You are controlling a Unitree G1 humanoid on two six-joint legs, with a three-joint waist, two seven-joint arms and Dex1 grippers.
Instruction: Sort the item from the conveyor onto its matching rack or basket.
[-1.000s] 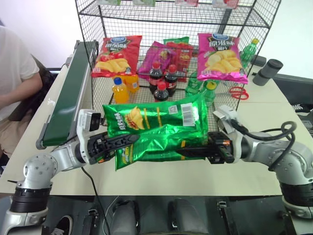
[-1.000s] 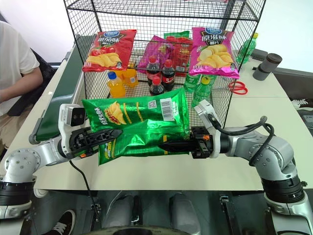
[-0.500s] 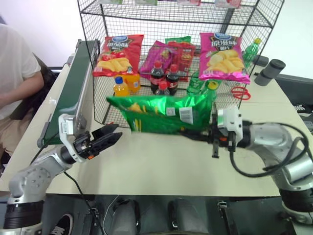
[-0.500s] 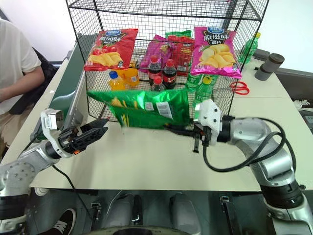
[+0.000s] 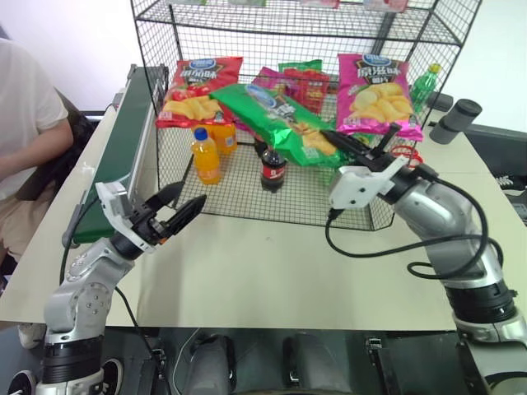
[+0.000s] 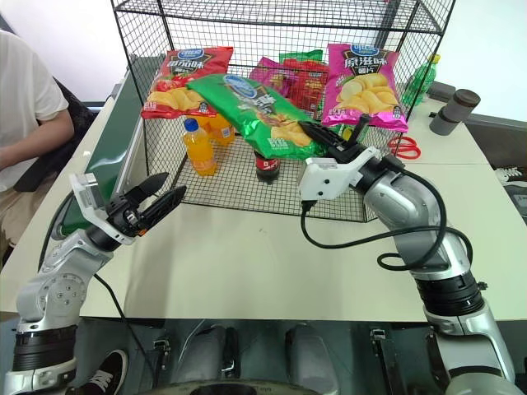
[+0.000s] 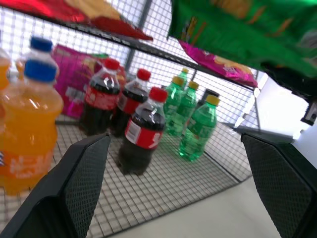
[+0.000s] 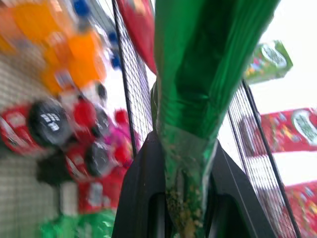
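- The glossy, crinkled green crisp bag point(image 5: 284, 115) has a round blue logo and pictured yellow crisps; it hangs tilted in front of the black wire-grid rack point(image 5: 247, 33), level with the hanging bags.
- The right gripper point(image 5: 354, 148) is clamped on the bag's lower sealed edge.
- The left gripper point(image 5: 183, 210) has its fingers spread, empty, beside the dark-green conveyor belt point(image 5: 123, 140).
- Plastic orange-drink bottle point(image 5: 205, 156) and cola bottle point(image 5: 273, 169) stand on the mesh shelf.

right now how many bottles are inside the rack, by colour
orange bottles: 3
cola bottles: 3
green bottles: 3
total: 9
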